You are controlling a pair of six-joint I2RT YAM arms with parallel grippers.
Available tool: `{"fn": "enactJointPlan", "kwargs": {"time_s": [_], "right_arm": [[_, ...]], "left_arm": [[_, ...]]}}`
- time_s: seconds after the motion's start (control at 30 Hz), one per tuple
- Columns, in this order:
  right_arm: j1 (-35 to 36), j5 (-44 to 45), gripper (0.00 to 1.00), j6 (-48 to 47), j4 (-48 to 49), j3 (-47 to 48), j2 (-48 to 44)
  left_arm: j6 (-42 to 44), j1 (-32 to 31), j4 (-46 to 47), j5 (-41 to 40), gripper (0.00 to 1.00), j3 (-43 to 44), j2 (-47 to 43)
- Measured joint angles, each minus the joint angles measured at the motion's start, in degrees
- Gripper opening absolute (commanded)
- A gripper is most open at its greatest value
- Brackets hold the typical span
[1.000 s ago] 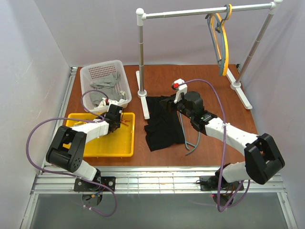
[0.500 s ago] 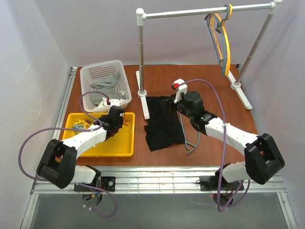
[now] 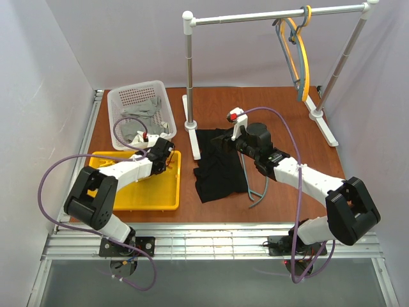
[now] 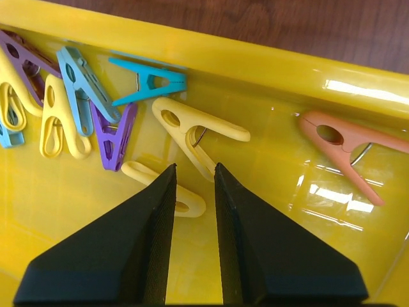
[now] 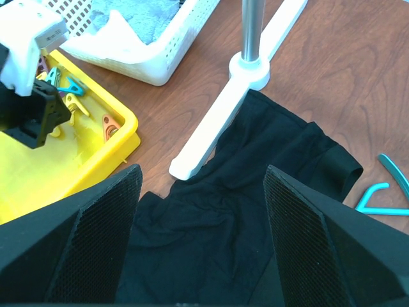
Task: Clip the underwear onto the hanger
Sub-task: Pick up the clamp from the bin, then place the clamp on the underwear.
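**Left gripper low over the pegs, right gripper wide above the underwear**

The left gripper (image 4: 193,171) hangs inside the yellow tray (image 3: 134,206). Its two black fingers stand only a little apart, with a narrow gap between them, and nothing is clamped there. The tips are just over the lower leg of a yellow peg (image 4: 192,131); whether they touch it I cannot tell.

The right gripper (image 5: 203,169) is opened wide and holds nothing. It hovers above the underwear (image 5: 275,147), with its fingers clear of the cloth.

The underwear is soft black fabric that lies flat but wrinkled on the brown wooden table (image 3: 287,128). Its left edge is against the white foot (image 5: 217,121) of the clothes rack. The hanger (image 5: 369,194), thin teal plastic, lies on the table at the right edge of the underwear, with its hook pointing toward the near side.

The tray is glossy yellow plastic with low walls. In it lie spring pegs of hard plastic:
- an orange peg (image 4: 345,144), alone on the right
- a teal peg (image 4: 150,83)
- a blue peg (image 4: 83,89)
- a purple peg (image 4: 115,137)
- more yellow ones on the left

Behind the tray stands a white perforated basket (image 3: 121,96) with crumpled grey cloths (image 3: 142,115) inside.

On the rack's metal rail (image 3: 275,14) hang a yellow hanger (image 3: 301,70) and a grey-blue hanger (image 3: 287,57), close together.
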Motion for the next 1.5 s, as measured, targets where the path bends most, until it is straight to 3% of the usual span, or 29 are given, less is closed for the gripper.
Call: {"fn": "enactJointPlan", "kwargs": {"time_s": [0.37, 0.47, 0.63, 0.67, 0.8, 0.97, 1.17, 1.33, 1.5], "right_arm": [[0.0, -1.6, 0.7, -0.4, 1.2, -1.2, -0.2], [0.0, -1.6, 0.7, -0.7, 1.1, -1.9, -0.4], [0.0, -1.5, 0.7, -1.2, 1.2, -1.9, -0.7], [0.0, -1.5, 0.7, -1.3, 1.2, -1.9, -0.7], [0.0, -1.4, 0.7, -1.3, 1.2, -1.9, -0.9], [0.0, -1.4, 0.7, -1.3, 1.2, -2.1, -2.0], [0.0, -1.7, 0.7, -1.3, 1.3, -2.4, -2.8], [0.0, -1.0, 0.7, -1.3, 1.0, -4.1, -5.1], [0.0, 2.1, 0.7, -1.1, 0.4, -6.9, -10.5]], "left_arm": [[-7.3, 1.7, -1.2, 0.0, 0.26, 1.8, 5.0], [-8.4, 2.0, 0.6, -0.1, 0.12, 1.4, 5.0], [-7.9, 2.9, 4.0, 1.4, 0.06, -1.2, 3.3], [-7.8, 3.1, 4.3, 1.7, 0.0, -1.2, 3.3], [-7.5, 3.7, 5.1, 2.5, 0.0, -1.5, 2.6], [-7.5, 3.7, 4.7, 3.2, 0.0, -3.5, -3.0], [-7.3, 3.5, 3.3, 3.5, 0.0, -3.9, -16.5], [-7.7, -2.0, 3.5, 2.7, 0.0, -3.7, -22.4], [-7.7, -15.0, 9.3, 3.5, 0.0, -1.2, -16.9]]}}
